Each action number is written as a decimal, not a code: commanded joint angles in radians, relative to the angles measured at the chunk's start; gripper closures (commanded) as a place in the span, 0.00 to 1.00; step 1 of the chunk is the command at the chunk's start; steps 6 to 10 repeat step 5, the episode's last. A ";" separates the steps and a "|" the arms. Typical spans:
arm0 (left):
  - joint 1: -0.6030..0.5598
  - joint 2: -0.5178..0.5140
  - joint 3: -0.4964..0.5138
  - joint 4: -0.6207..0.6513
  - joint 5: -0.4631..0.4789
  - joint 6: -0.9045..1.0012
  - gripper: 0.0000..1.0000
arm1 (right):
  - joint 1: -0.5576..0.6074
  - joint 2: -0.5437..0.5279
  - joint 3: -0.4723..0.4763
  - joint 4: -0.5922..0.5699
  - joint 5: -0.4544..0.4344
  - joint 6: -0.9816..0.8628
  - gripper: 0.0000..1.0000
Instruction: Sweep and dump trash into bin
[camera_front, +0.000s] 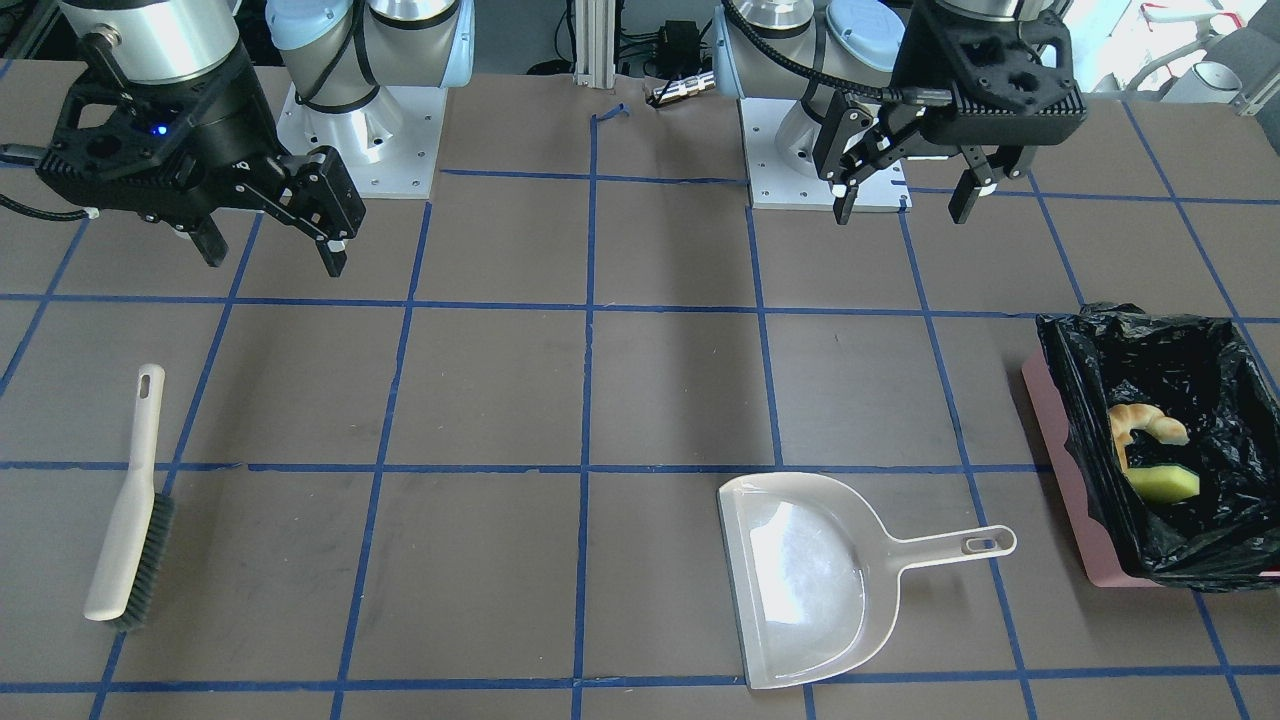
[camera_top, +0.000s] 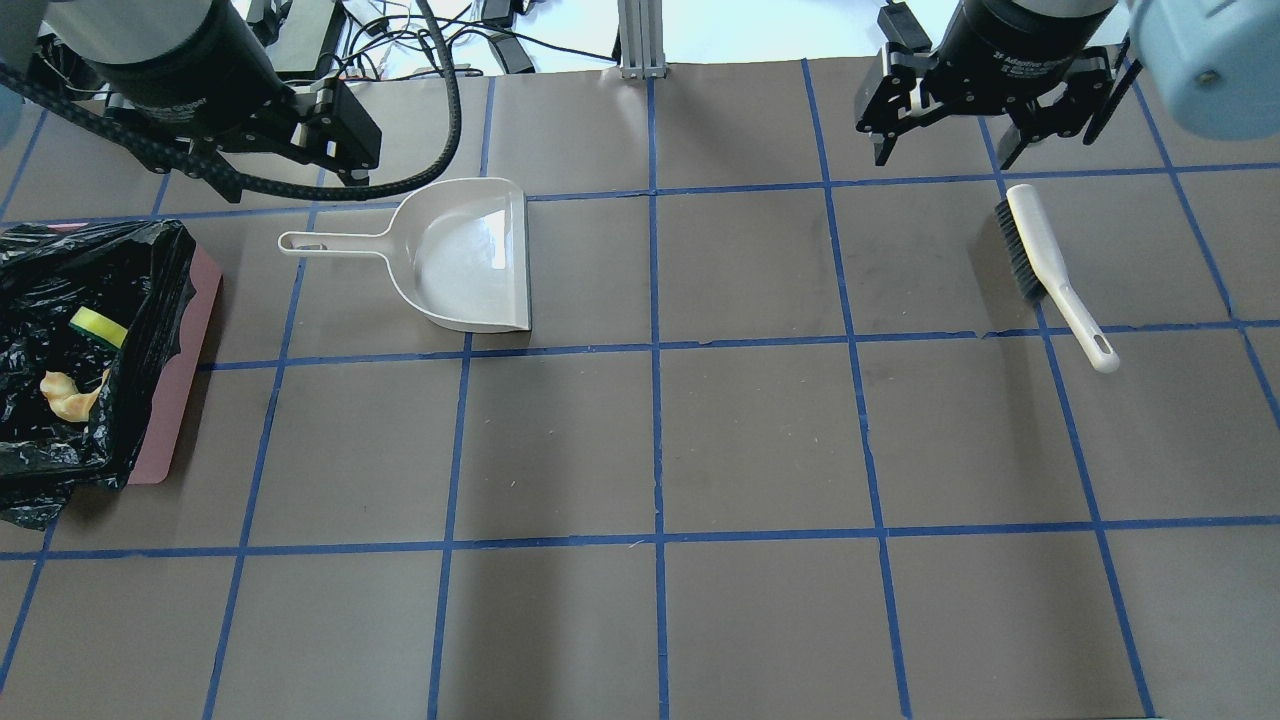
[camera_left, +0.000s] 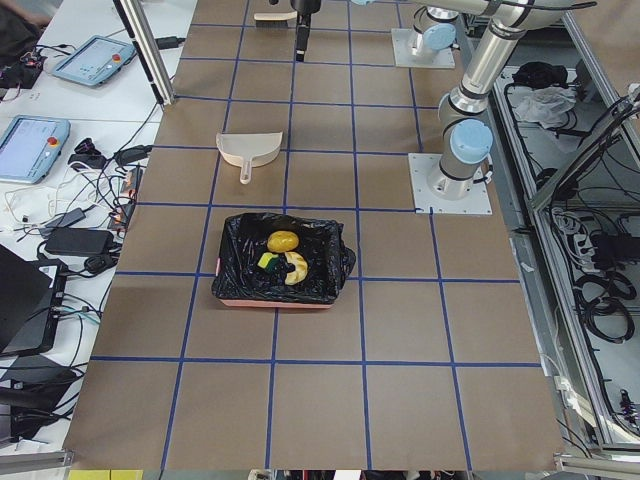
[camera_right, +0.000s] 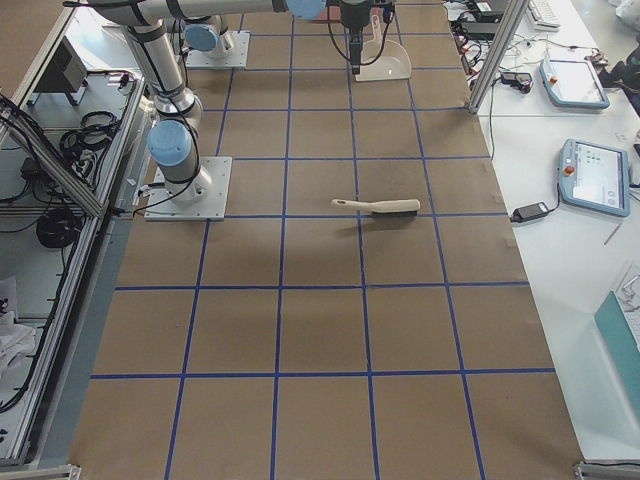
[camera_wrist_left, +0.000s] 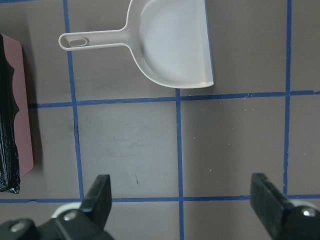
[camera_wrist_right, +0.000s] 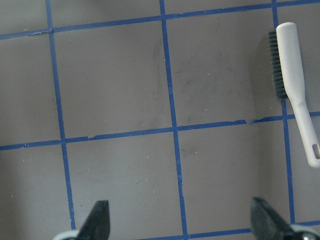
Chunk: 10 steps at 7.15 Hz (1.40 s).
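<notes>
From the front we see the left gripper (camera_front: 905, 205) and right gripper (camera_front: 272, 250) hanging above the robot's edge of the bench (camera_front: 650, 400), each with fingers spread, holding nothing. Overhead, the bin (camera_top: 185, 380) sits at the bench's left end; the sponge (camera_top: 98, 327) and crescent slice (camera_top: 65, 400) lie in it. From the left end we find the potato (camera_left: 283, 241) there too. Our left wrist view shows the dustpan (camera_wrist_left: 172, 47) lying near the bin; the right one, the brush (camera_wrist_right: 290, 75).

Three trash pieces, slice (camera_left: 296, 270), potato (camera_left: 283, 241), sponge (camera_left: 267, 262), one bin (camera_top: 180, 380), one dustpan (camera_front: 800, 580), one brush (camera_front: 125, 520), one left claw (camera_front: 903, 205), one right claw (camera_front: 272, 255)
</notes>
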 joint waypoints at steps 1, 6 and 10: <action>0.014 0.021 0.000 -0.008 -0.001 -0.005 0.00 | -0.002 0.011 -0.048 0.007 0.005 0.000 0.00; 0.041 0.021 0.000 -0.005 0.001 0.011 0.00 | -0.002 0.013 -0.049 0.009 0.002 -0.006 0.00; 0.041 0.021 0.000 -0.005 0.001 0.011 0.00 | -0.002 0.013 -0.049 0.009 0.002 -0.006 0.00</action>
